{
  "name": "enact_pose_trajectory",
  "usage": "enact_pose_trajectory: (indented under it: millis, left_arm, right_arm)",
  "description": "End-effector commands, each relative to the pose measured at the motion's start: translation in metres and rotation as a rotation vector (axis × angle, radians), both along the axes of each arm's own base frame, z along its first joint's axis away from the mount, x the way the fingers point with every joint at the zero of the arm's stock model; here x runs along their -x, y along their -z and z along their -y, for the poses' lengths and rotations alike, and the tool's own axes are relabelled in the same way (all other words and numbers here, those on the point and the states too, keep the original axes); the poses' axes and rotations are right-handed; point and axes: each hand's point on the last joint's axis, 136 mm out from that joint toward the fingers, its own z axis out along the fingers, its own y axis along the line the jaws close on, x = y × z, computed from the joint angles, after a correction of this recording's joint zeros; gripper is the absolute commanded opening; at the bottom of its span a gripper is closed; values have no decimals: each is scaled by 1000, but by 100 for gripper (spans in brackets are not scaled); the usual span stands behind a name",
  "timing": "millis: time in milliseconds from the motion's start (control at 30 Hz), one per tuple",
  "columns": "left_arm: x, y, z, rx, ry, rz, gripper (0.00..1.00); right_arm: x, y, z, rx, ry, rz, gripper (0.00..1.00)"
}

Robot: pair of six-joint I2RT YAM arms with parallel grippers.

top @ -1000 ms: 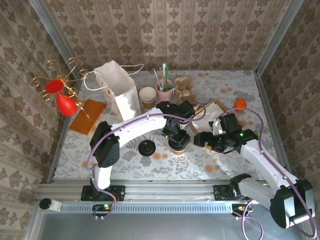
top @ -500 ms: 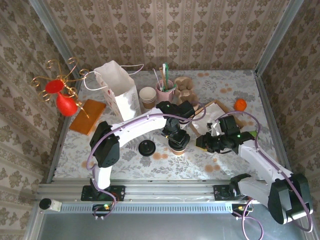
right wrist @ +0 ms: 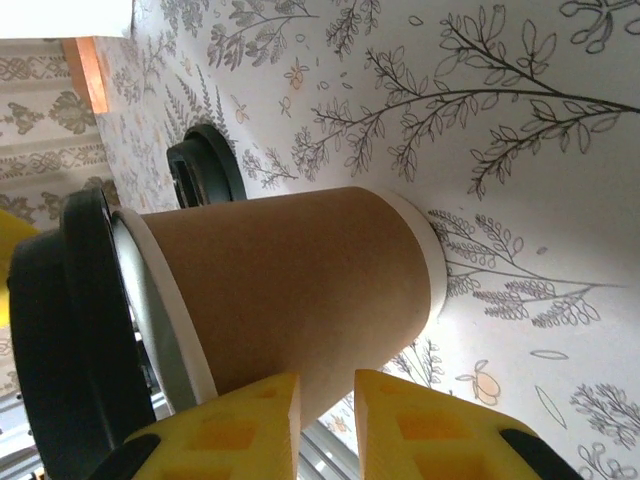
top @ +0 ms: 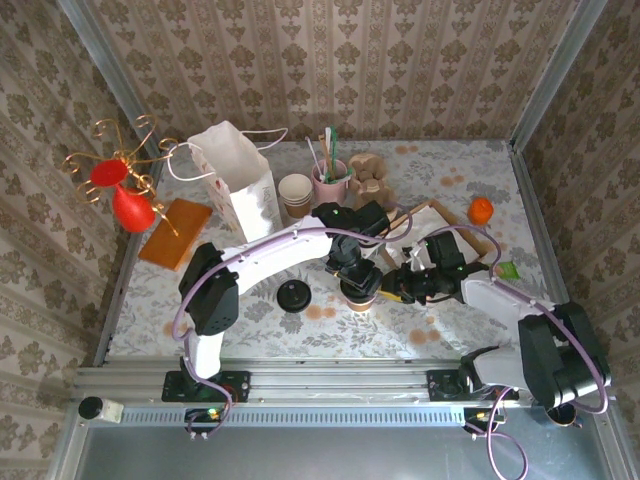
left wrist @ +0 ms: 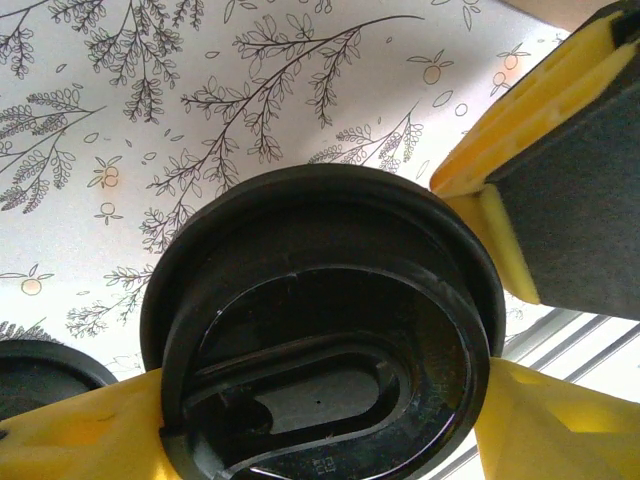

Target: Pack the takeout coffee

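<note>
**Fig. — takeout coffee before packing, read L to R.**

Far to the left of my L gripper [top: 356, 280], and beyond it, stands the white paper bag [top: 238, 185] with its mouth up. That is presumably where the cup must go. Just left of the same gripper, a lone black lid [top: 293, 296] lies flat on the table [top: 240, 310] and is not part of the job.

Directly under my L gripper is the takeout coffee [right wrist: 290, 290], upright on the table, long axis vert., black lid not seated. My L fingers [left wrist: 560, 430] sit against the lid rim on opposite sides, i.e. clamped on the loose lid, not the cup.

Just right of the cup, my R gripper [right wrist: 325, 400] sits low at the side wall. Its fingertips are nearly together w/ a slim gap and nothing btwn them. Whether they touch the cardboard I cannot tell.

Judgement: the L arm has only the lid but is the arm nearer the bag, so the carry is prob. its to make once the lid is on — straight up first, axis kept vert., then left and away toward the bag mouth. The R gripper is close enough to be knocked on the lift.
</note>
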Motion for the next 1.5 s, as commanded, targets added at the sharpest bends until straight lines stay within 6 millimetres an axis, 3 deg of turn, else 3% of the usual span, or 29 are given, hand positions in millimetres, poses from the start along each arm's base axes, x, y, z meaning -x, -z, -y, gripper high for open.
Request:
enact_pose_trajectory:
  millis: [0,500,767,1267,1400,1467]
  left_arm:
    - [18,12,2,11,9,-88,69]
    - [19,25,-7,-63,27,-75,69]
    - [25,40,-3,-134,57,-60,69]
    - [29,84,-17,-223,49,-37,68]
    - [32,81,-6,-110,15,-78,68]
    - [26,79,-14,-152,11,-32,68]
  right_arm:
    - [-3,-2,-7,-34,-9,13,21]
    - [1,10,-2,17,-18,-2,23]
    - [3,11,17,128,2,9,24]
    - [2,-16,27,179,9,83,28]
    - [3,-32,30,192,6,121,29]
    - [3,-39,35,209,16,147,30]
